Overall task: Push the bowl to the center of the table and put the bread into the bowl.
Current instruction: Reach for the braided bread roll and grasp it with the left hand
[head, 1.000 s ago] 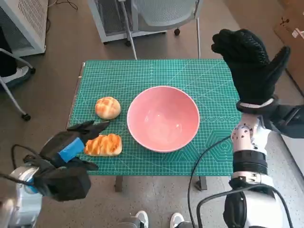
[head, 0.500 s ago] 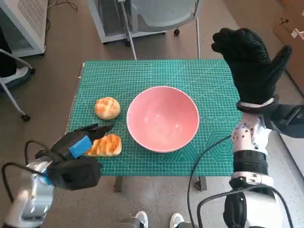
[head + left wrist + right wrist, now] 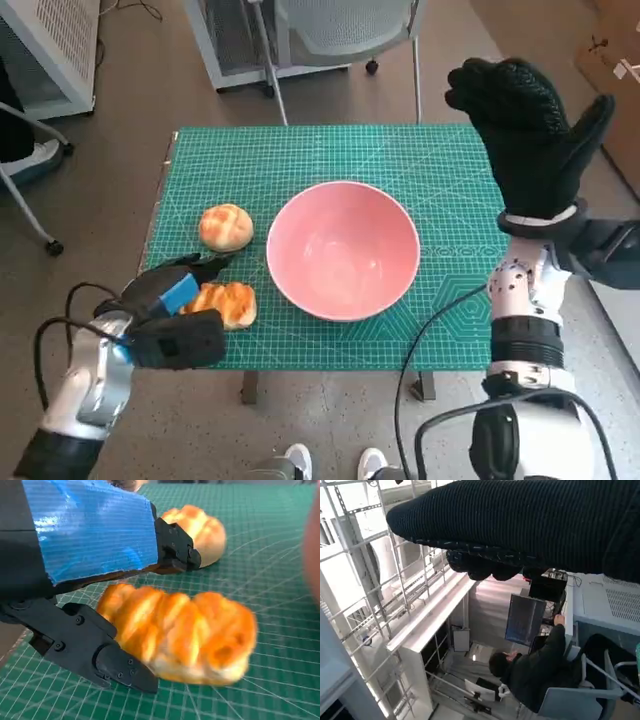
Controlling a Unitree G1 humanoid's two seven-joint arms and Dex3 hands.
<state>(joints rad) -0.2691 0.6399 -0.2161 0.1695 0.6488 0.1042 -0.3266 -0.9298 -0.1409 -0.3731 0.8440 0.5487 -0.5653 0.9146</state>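
Left hand [image 3: 175, 300] now closer in on the long loaf [image 3: 226, 303] than half a second ago: forearm swung further up from the near-left corner, blue-taped back over the loaf's left end. In the left wrist view, black fingers [image 3: 105, 655] straddling the loaf [image 3: 185, 637], one below its near side, another [image 3: 175, 550] over its far side, both touching or nearly so; hand still open, not yet clamped. Loaf down on the green mat [image 3: 300, 150], at the same spot as a second ago, just left of the pink bowl [image 3: 343, 248] and apart from its rim. Round bun [image 3: 226, 227] just beyond the loaf, unmoved, near the bowl's left side without touching. Bowl unmoved too, sitting about mid-counter, empty. Right hand [image 3: 525, 130] raised above the far-right corner of the counter, fingers spread, holding nothing, same pose across all three head pictures. Right wrist view only shows the glove, shelving and a seated person [image 3: 540, 665]. Judged reading: bowl push looks done; step in hand is the grasp on the long loaf. Likely next: close, lift, carry right over the rim. Risk: soft loaf squashing or slipping from a grip near one end.
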